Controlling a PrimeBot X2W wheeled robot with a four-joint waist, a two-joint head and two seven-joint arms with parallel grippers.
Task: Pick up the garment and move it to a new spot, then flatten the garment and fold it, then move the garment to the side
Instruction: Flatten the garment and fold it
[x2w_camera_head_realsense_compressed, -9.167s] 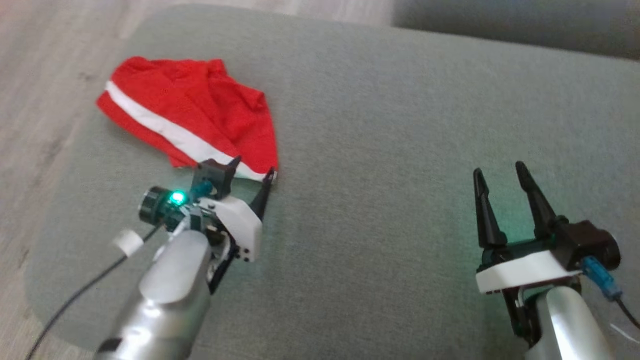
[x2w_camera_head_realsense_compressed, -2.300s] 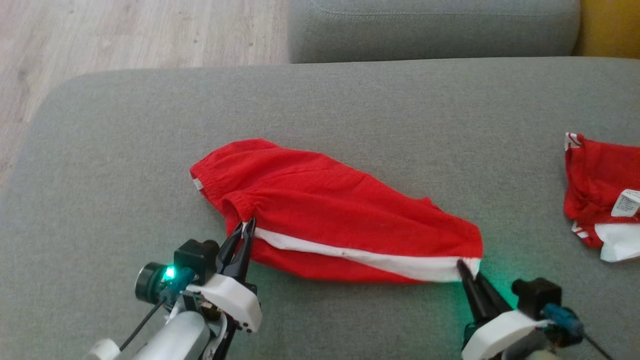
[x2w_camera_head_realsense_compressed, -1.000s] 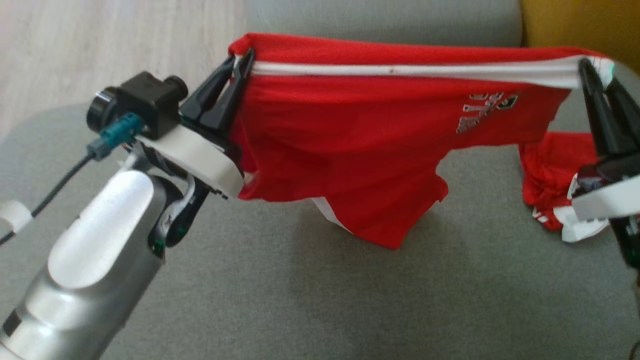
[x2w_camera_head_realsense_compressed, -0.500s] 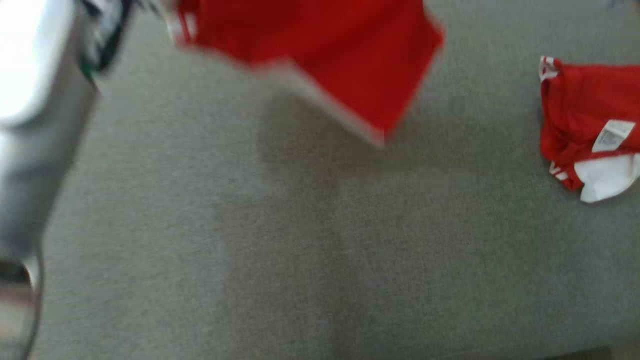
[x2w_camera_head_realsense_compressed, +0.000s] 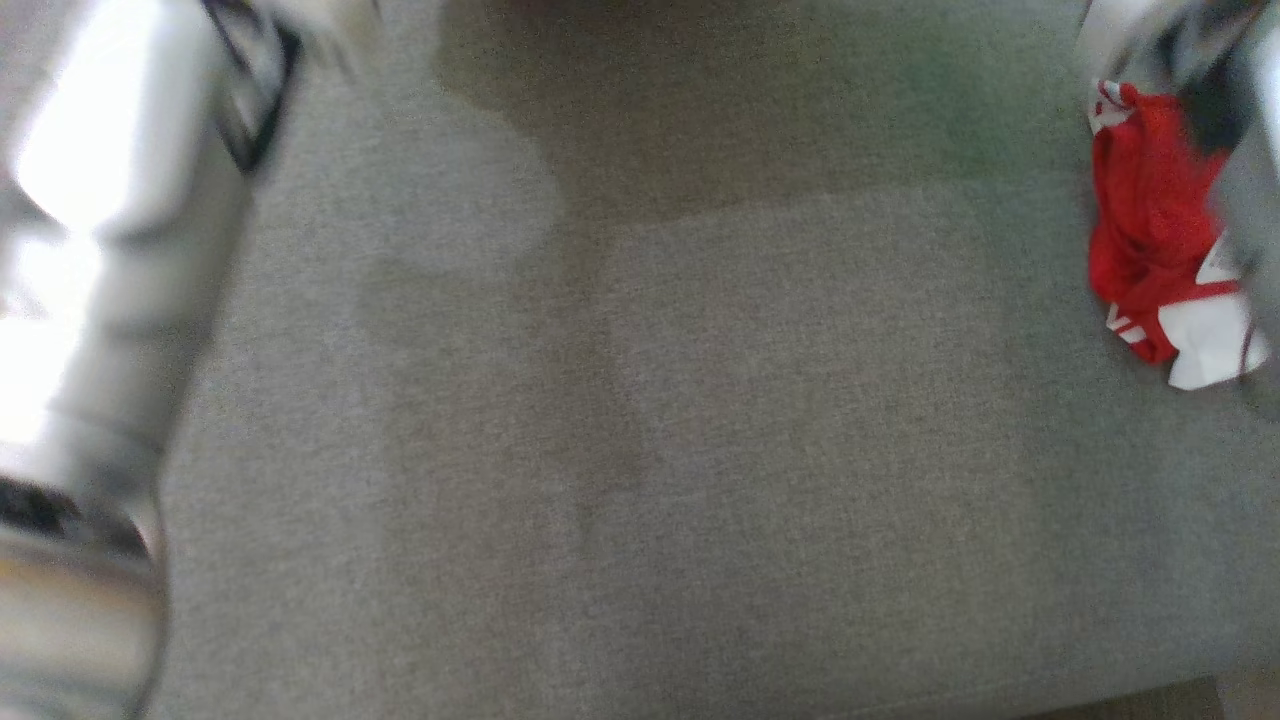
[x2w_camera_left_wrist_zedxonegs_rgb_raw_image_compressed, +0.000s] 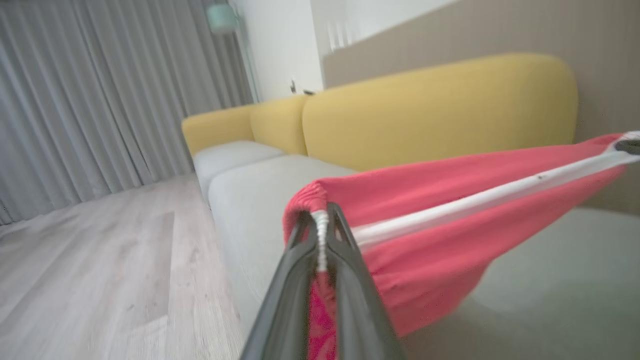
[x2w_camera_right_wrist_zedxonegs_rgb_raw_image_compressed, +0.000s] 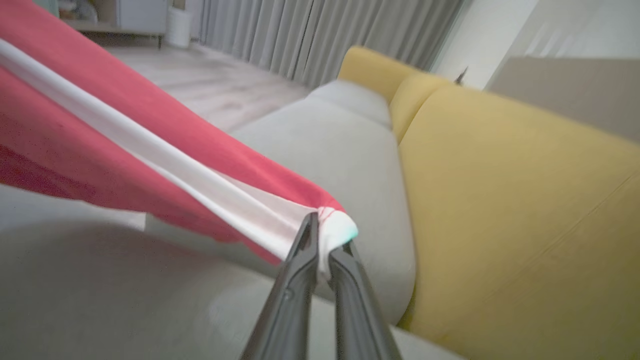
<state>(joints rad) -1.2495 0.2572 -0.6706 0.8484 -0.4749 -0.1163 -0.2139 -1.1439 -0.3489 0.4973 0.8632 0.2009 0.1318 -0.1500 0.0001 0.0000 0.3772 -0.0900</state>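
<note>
The garment, red shorts (x2w_camera_left_wrist_zedxonegs_rgb_raw_image_compressed: 440, 210) with a white side stripe, hangs stretched in the air between my two grippers. My left gripper (x2w_camera_left_wrist_zedxonegs_rgb_raw_image_compressed: 320, 225) is shut on the gathered waistband end. My right gripper (x2w_camera_right_wrist_zedxonegs_rgb_raw_image_compressed: 322, 235) is shut on the white-striped hem end of the shorts (x2w_camera_right_wrist_zedxonegs_rgb_raw_image_compressed: 150, 150). In the head view the held shorts are out of frame; my blurred pale left forearm (x2w_camera_head_realsense_compressed: 110, 250) runs down the left edge and part of my right arm (x2w_camera_head_realsense_compressed: 1240, 130) crosses the upper right corner. A dark shadow falls on the grey cushion (x2w_camera_head_realsense_compressed: 640, 450) near the top.
A second red and white garment (x2w_camera_head_realsense_compressed: 1150, 250) lies crumpled on the grey cushion's right side. A yellow sofa back (x2w_camera_left_wrist_zedxonegs_rgb_raw_image_compressed: 440, 110) stands behind the cushion. Pale wood floor (x2w_camera_left_wrist_zedxonegs_rgb_raw_image_compressed: 100, 260) and grey curtains (x2w_camera_left_wrist_zedxonegs_rgb_raw_image_compressed: 100, 100) lie to one side.
The shorts have been lifted off the cushion and up out of the head view, held by both ends. The head view has tilted down and shifted.
</note>
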